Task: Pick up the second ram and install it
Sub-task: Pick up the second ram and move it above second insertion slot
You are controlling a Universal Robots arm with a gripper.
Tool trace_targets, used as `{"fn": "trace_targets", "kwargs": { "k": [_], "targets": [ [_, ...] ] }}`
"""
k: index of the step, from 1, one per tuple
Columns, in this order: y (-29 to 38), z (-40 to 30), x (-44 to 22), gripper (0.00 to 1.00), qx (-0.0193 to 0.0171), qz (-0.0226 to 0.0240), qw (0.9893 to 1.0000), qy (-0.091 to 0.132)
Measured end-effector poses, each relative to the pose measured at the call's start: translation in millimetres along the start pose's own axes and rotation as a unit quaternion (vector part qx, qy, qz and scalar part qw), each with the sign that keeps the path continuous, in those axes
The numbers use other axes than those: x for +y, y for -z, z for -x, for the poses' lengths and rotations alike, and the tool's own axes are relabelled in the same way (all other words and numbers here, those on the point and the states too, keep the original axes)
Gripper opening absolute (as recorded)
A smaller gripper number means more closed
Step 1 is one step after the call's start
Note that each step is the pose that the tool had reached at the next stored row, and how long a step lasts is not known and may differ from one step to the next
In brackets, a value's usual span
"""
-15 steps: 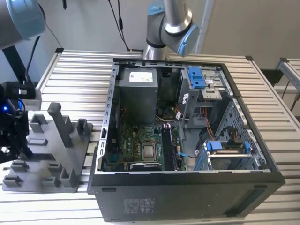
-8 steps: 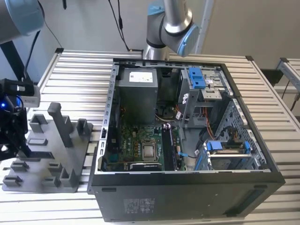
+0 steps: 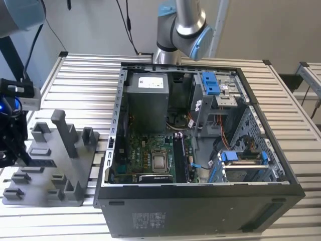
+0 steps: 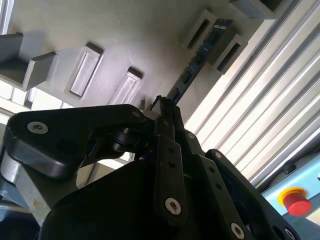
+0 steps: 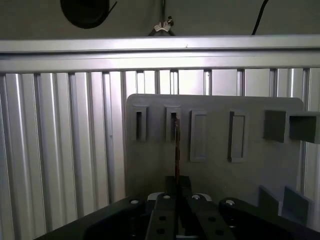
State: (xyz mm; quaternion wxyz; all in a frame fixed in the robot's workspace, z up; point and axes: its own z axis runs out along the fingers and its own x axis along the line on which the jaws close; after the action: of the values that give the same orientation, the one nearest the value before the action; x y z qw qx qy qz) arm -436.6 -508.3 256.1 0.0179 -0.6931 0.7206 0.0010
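Ram stick (image 5: 176,150) is edge-on, with its far end clear of the slots of the grey holder (image 5: 150,165). Gripper (image 5: 177,184) fingers are clamped on the stick's near end, one on each side; both wrist views show this. In the exterior view the holder lies on the slatted metal table (image 3: 75,75), just beside the open computer case (image 3: 200,211) at its 9 o'clock. The gripper is over the holder's 9 o'clock edge. Arm base (image 3: 178,30) is at 12 o'clock of the case.
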Motion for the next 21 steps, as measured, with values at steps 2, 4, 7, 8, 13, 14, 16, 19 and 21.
{"fn": "trace_targets", "kwargs": {
  "k": [2, 4, 7, 8, 13, 14, 16, 19, 21],
  "targets": [
    [2.5, 0.1, -0.1, 0.14, 0.0, 0.0, 1.0, 0.0],
    [5.0, 0.1, -0.1, 0.14, 0.0, 0.0, 1.0, 0.0],
    [9.2, 0.2, -0.2, 0.14, 0.0, 0.0, 1.0, 0.0],
    [10.6, 0.3, -0.3, 0.14, 0.0, 0.0, 1.0, 0.0],
    [18.1, 0.5, -0.4, 0.14, -0.0001, 0.0, 1.0, 0.0],
    [19.7, 0.5, -0.5, 0.14, -0.0001, 0.0, 1.0, 0.0],
    [23.0, 0.6, -0.5, 0.14, -0.0001, 0.0, 1.0, 0.0],
    [27.7, 0.8, -0.6, 0.14, -0.0001, 0.0, 1.0, 0.0],
    [30.8, 0.8, -0.7, 0.14, -0.0004, 0.0, 1.0, 0.0]
  ]
}}
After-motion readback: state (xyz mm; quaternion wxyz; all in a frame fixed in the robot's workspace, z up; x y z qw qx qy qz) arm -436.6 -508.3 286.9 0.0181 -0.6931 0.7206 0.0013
